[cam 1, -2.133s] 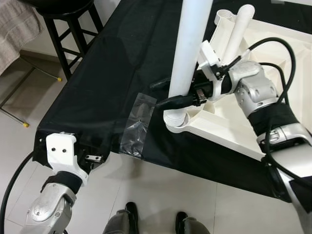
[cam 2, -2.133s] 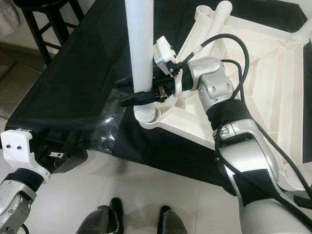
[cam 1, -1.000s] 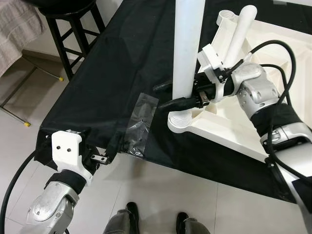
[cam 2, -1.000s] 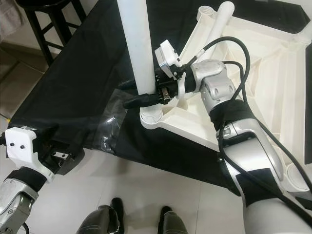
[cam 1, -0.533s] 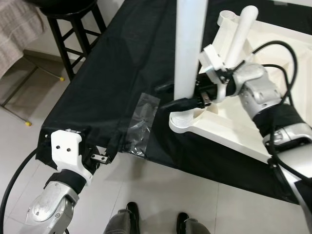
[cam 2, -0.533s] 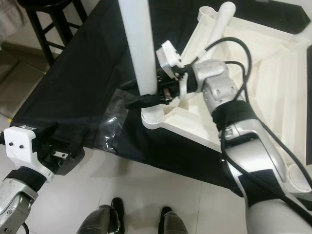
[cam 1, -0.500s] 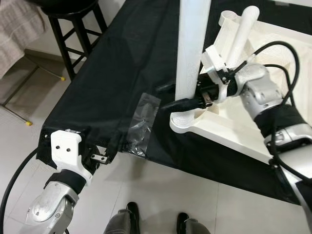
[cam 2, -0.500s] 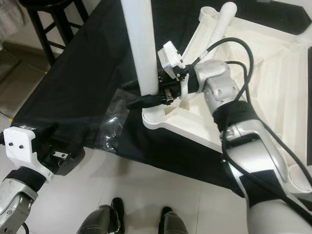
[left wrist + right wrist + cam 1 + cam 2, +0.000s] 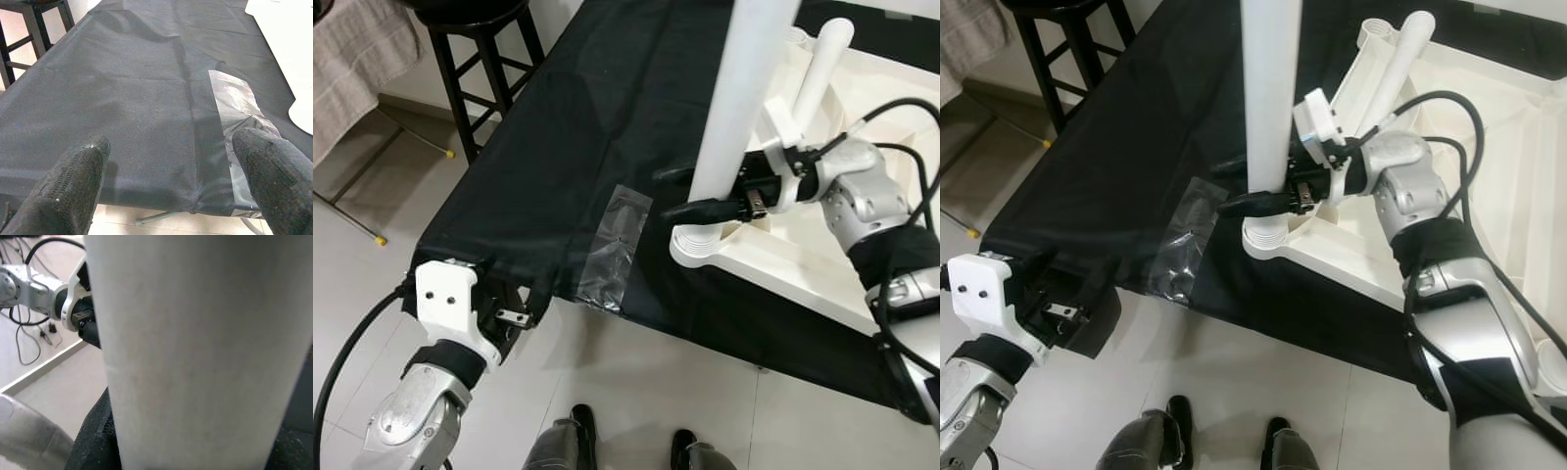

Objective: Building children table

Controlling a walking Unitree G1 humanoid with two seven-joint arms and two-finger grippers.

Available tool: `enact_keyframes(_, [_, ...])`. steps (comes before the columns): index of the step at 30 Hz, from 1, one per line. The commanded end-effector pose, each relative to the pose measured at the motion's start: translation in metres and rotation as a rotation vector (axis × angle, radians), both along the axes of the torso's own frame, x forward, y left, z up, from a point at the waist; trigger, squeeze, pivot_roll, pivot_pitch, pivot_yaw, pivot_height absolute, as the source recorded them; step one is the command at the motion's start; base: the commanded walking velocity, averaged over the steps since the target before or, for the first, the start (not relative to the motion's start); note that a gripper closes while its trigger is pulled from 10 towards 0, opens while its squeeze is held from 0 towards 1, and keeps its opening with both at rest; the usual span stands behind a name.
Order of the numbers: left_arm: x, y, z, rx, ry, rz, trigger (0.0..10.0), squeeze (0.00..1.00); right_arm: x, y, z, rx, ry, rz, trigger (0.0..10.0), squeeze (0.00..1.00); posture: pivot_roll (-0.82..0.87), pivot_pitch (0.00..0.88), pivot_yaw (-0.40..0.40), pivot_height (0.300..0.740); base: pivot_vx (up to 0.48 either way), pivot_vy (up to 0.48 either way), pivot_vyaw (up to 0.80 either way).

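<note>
Black cloth [image 9: 558, 147] covers the work surface, with pale floor tiles below and a black stool [image 9: 484, 44] off at the far left corner. On the right side of the cloth lies the white kids' table top [image 9: 1489, 147], flipped upside down. The right gripper [image 9: 1252, 186] has its two black fingers clamped around a white table leg [image 9: 1268, 98], low down, just above the round socket [image 9: 1268, 240] at the near corner of the top. That leg stands nearly upright in the socket, tilted a little. Another white leg [image 9: 1396, 64] rests leaning at the far corner socket.

A clear plastic bag [image 9: 615, 250] lies flat on the cloth near its front edge, just left of the socket. The left gripper [image 9: 171, 181] hangs by the cloth's near left corner, fingers spread wide, holding nothing, pointing across the cloth toward the bag.
</note>
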State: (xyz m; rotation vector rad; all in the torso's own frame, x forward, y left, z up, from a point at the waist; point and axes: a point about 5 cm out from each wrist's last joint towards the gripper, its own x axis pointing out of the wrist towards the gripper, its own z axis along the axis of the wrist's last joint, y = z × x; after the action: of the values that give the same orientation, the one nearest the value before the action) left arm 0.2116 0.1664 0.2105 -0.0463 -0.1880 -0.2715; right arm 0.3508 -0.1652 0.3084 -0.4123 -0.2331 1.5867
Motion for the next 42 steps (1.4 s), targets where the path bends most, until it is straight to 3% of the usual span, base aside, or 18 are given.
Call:
enact_keyframes(1, [-0.002,0.000,-0.004,0.012,0.026,-0.007,10.0,0.00,0.001,-0.008,-0.031,-0.053,0.137,-0.026,10.0,0.00,0.09,0.374,-0.012,0.740,0.000,0.000,0.00])
enact_keyframes(10, [-0.001,-0.001,-0.004,0.011,0.027,-0.011,10.0,0.00,-0.004,-0.018,-0.039,0.021,0.176,-0.053,10.0,0.00,0.08,0.373,-0.008,0.740,0.000,0.000,0.00])
enact_keyframes(17, [0.000,-0.001,-0.004,0.009,0.026,-0.015,10.0,0.00,-0.005,-0.023,-0.043,-0.021,0.165,-0.091,10.0,0.00,0.08,0.365,-0.005,0.740,0.000,0.000,0.00])
enact_keyframes(23, [0.000,-0.002,-0.004,0.007,0.025,-0.020,10.0,0.00,-0.004,-0.018,-0.045,-0.095,0.126,-0.135,10.0,0.00,0.08,0.359,-0.007,0.740,0.000,0.000,0.00])
enact_keyframes(26, [0.000,-0.002,-0.004,0.009,0.022,-0.019,10.0,0.00,-0.002,-0.013,-0.053,-0.083,0.152,-0.329,10.0,0.00,0.07,0.354,-0.026,0.740,0.000,0.000,0.00])
enact_keyframes(27, [0.000,-0.002,-0.004,0.009,0.022,-0.019,10.0,0.00,-0.002,-0.013,-0.053,-0.083,0.152,-0.329,10.0,0.00,0.07,0.354,-0.026,0.740,0.000,0.000,0.00])
enact_keyframes(29, [-0.001,-0.002,-0.005,0.007,0.021,-0.015,10.0,0.00,-0.013,-0.003,-0.079,-0.006,0.214,-0.481,10.0,0.00,0.06,0.349,-0.049,0.740,0.000,0.000,0.00])
enact_keyframes(30, [-0.001,-0.001,-0.005,0.007,0.021,-0.013,10.0,0.00,-0.020,0.005,-0.094,0.095,0.271,-0.643,10.0,0.00,0.06,0.349,-0.046,0.740,0.000,0.000,0.00])
enact_keyframes(31, [-0.001,-0.001,-0.005,0.007,0.021,-0.013,10.0,0.00,-0.020,0.005,-0.094,0.095,0.271,-0.643,10.0,0.00,0.06,0.349,-0.046,0.740,0.000,0.000,0.00])
enact_keyframes(32, [-0.001,0.000,-0.005,0.007,0.022,-0.011,10.0,0.00,-0.026,0.008,-0.104,0.159,0.313,-0.765,10.0,0.00,0.06,0.349,-0.046,0.740,0.000,0.000,0.00])
enact_keyframes(33, [-0.001,0.000,-0.005,0.007,0.022,-0.011,10.0,0.00,-0.026,0.008,-0.104,0.159,0.313,-0.765,10.0,0.00,0.06,0.349,-0.046,0.740,0.000,0.000,0.00])
enact_keyframes(34, [0.000,0.001,-0.006,0.008,0.023,-0.011,10.0,0.00,-0.041,0.012,-0.122,0.218,0.340,-0.963,10.0,0.00,0.04,0.344,-0.032,0.740,0.000,0.000,0.00])
enact_keyframes(35, [0.000,0.001,-0.006,0.008,0.023,-0.011,10.0,0.00,-0.041,0.012,-0.122,0.218,0.340,-0.963,10.0,0.00,0.04,0.344,-0.032,0.740,0.000,0.000,0.00])
enact_keyframes(36, [0.001,0.001,-0.006,0.009,0.023,-0.016,10.0,0.00,-0.058,0.013,-0.139,0.268,0.353,-1.151,10.0,0.00,0.03,0.336,-0.022,0.740,0.000,0.000,0.00])
enact_keyframes(37, [0.001,0.001,-0.006,0.009,0.023,-0.016,10.0,0.00,-0.058,0.013,-0.139,0.268,0.353,-1.151,10.0,0.00,0.03,0.336,-0.022,0.740,0.000,0.000,0.00])
enact_keyframes(39, [0.007,0.000,-0.005,0.011,0.016,-0.035,10.0,0.00,-0.077,0.020,-0.151,0.309,0.306,-1.338,10.0,0.00,0.03,0.317,0.006,0.740,0.000,0.000,0.00])
enact_keyframes(42, [0.009,-0.001,-0.004,0.012,0.008,-0.044,10.0,0.00,-0.076,0.026,-0.150,0.318,0.285,-1.355,10.0,0.00,0.03,0.314,0.010,0.740,0.000,0.000,0.00])
